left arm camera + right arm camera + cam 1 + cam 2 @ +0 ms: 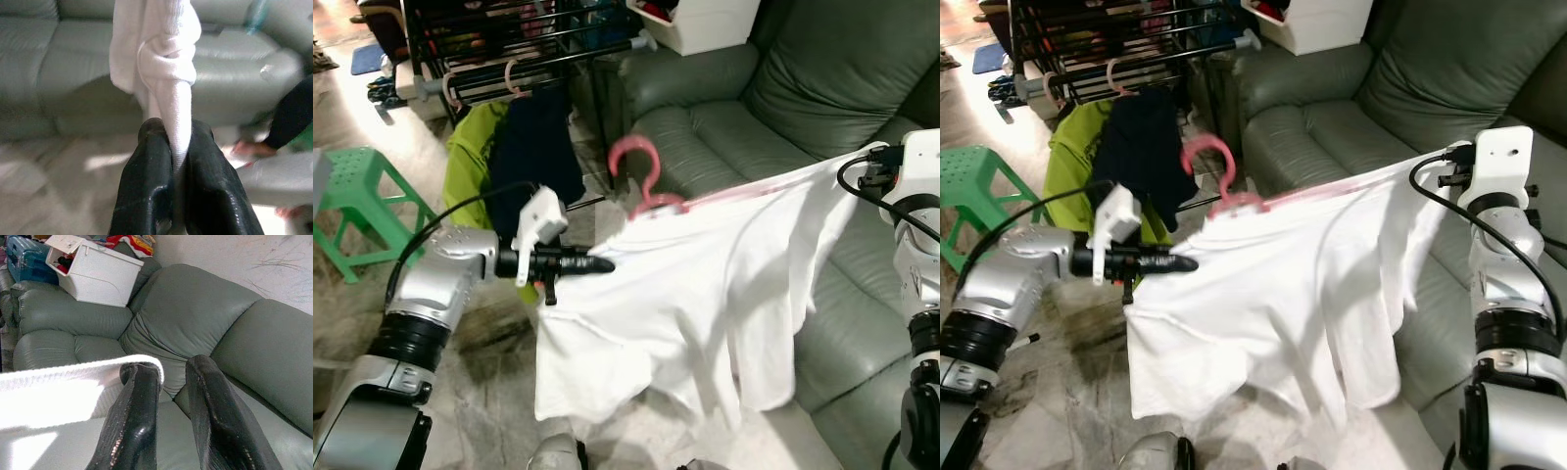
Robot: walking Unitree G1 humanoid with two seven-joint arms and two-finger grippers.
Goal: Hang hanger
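Observation:
A white T-shirt hangs on a pink hanger, stretched between my two arms above the floor in front of the sofa. The hanger's hook sticks up from the collar, free of any rail. My left gripper is shut on a bunched fold of the shirt at its left shoulder. At the shirt's far right end, my right gripper stands open; the white sleeve edge loops around the tip of one finger, with cloth between the fingers.
A black drying rack stands at the back left with a dark garment and a green one on pink hangers. A grey-green sofa is on the right, a white box on its arm. A green stool is at left.

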